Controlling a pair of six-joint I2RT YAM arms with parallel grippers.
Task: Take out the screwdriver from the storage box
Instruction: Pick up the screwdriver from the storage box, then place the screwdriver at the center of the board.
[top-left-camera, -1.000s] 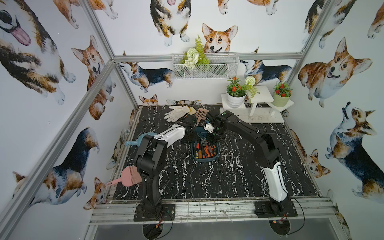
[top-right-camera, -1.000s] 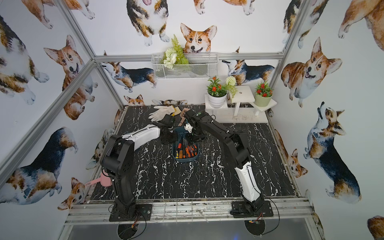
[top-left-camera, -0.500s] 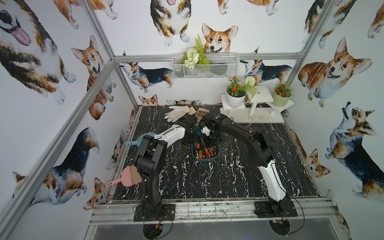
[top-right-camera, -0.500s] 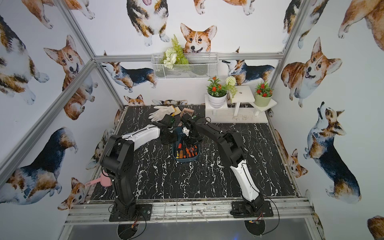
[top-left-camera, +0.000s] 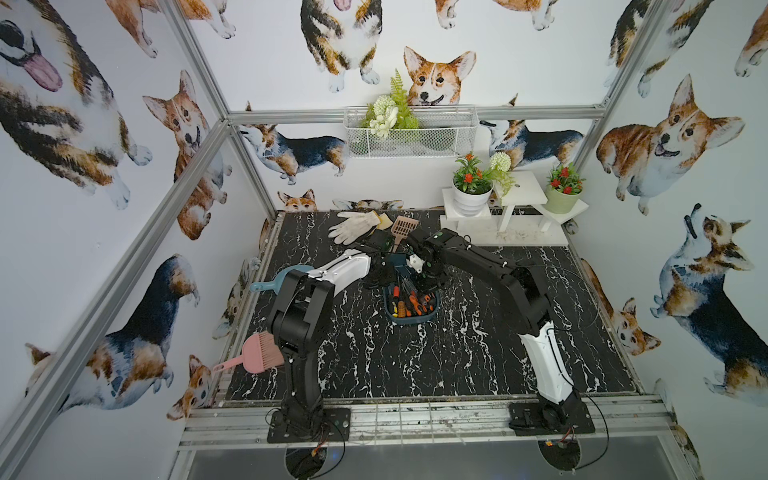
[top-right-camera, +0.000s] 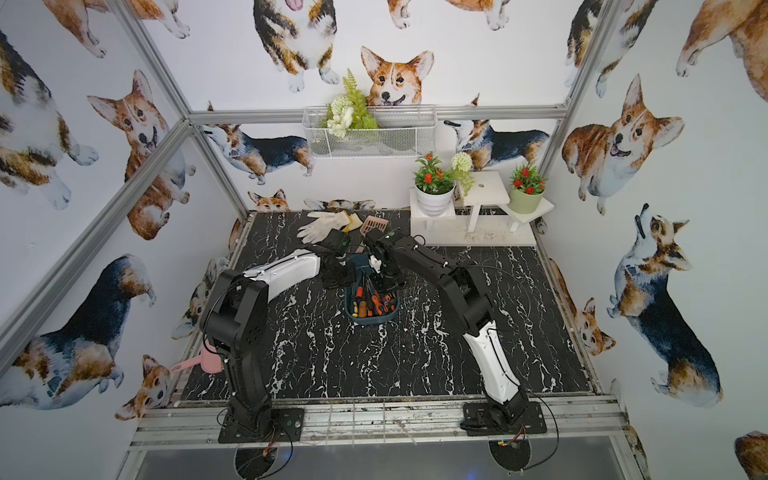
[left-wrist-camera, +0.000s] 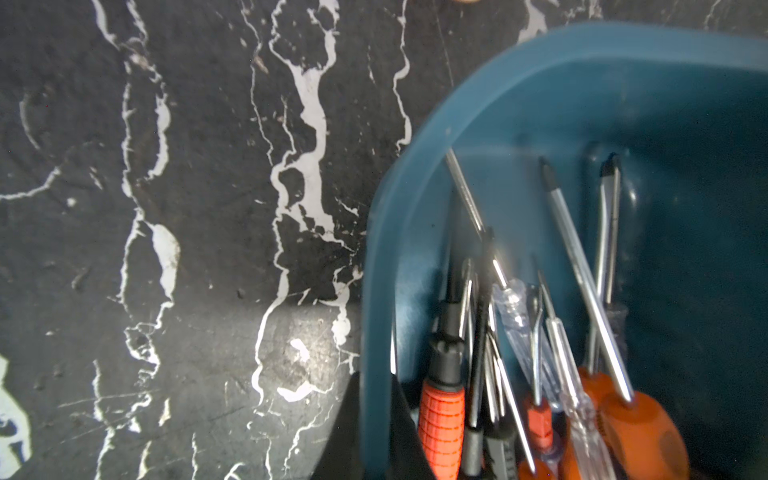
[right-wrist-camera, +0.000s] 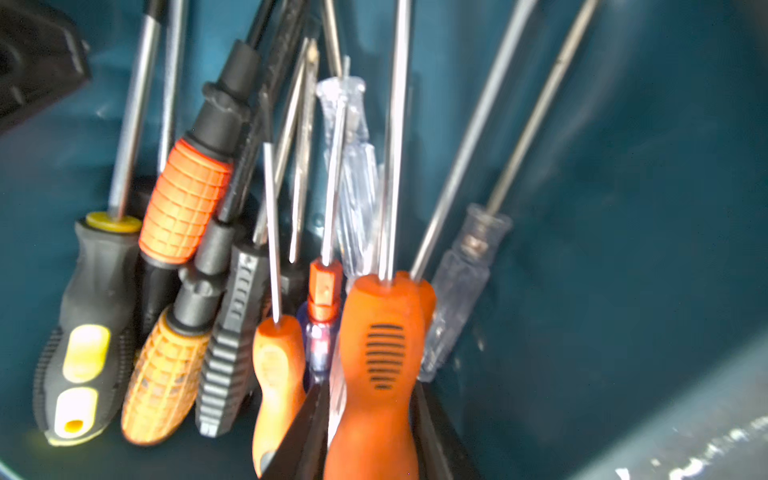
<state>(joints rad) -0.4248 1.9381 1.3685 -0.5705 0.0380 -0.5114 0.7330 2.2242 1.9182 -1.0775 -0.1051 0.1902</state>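
Orange screwdriver flanked by right fingers, clamp unclear; left fingers pinching box wall. Squeeze firm, pull straight up along shaft.

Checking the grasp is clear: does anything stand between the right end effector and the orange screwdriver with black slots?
Nothing visible does. The right end effector straddles the orange screwdriver at its handle, inside the storage box; other screwdrivers crowd close beside it.

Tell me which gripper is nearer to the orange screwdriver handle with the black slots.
Right. The right gripper straddles that orange handle, one finger on each side. The left gripper is clamped on the storage box rim, apart from the handle.
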